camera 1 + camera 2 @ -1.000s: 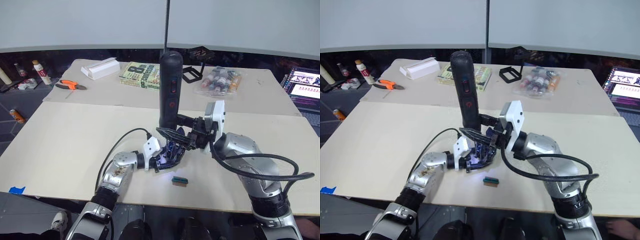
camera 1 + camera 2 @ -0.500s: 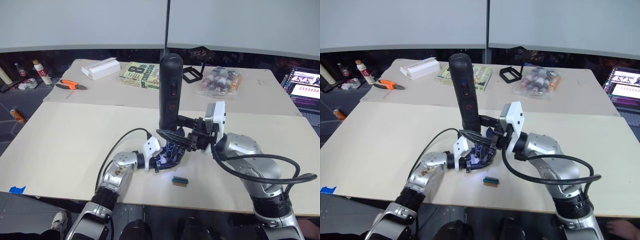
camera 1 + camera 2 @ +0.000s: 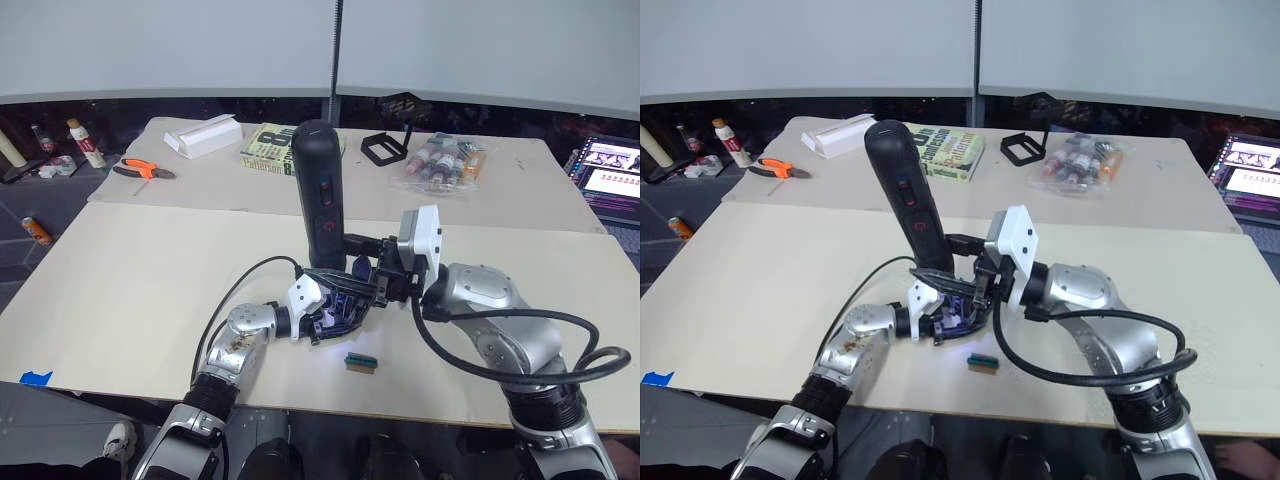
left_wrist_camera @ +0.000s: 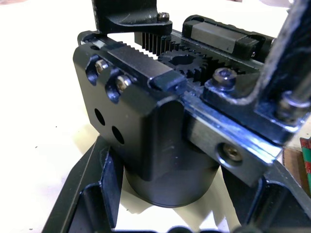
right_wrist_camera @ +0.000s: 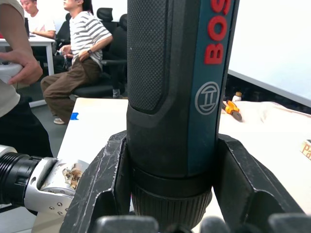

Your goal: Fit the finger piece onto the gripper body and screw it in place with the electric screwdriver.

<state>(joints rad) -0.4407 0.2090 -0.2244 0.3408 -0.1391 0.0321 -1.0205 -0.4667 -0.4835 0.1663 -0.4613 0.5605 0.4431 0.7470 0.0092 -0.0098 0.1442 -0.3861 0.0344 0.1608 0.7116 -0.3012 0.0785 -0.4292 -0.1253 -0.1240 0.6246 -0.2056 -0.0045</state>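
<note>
Head pair: set high, aimed forward and down over the tabletop (image 3: 130, 290); the same scene is shared.
Left wrist: held very close, the gripper body (image 4: 160, 141) is faced.
Right wrist: held very close, the electric screwdriver (image 5: 177, 97) is faced, seated people behind; the screwdriver is shared with the head pair.

Tilted electric screwdriver (image 3: 322, 195) over gripper body (image 4: 146, 141)

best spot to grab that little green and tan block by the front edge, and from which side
Take the green and tan block across its two long sides, coming straight down from above. It lies flat and low on the table, apart from both hands, so its ends and underside offer no purchase.
</note>
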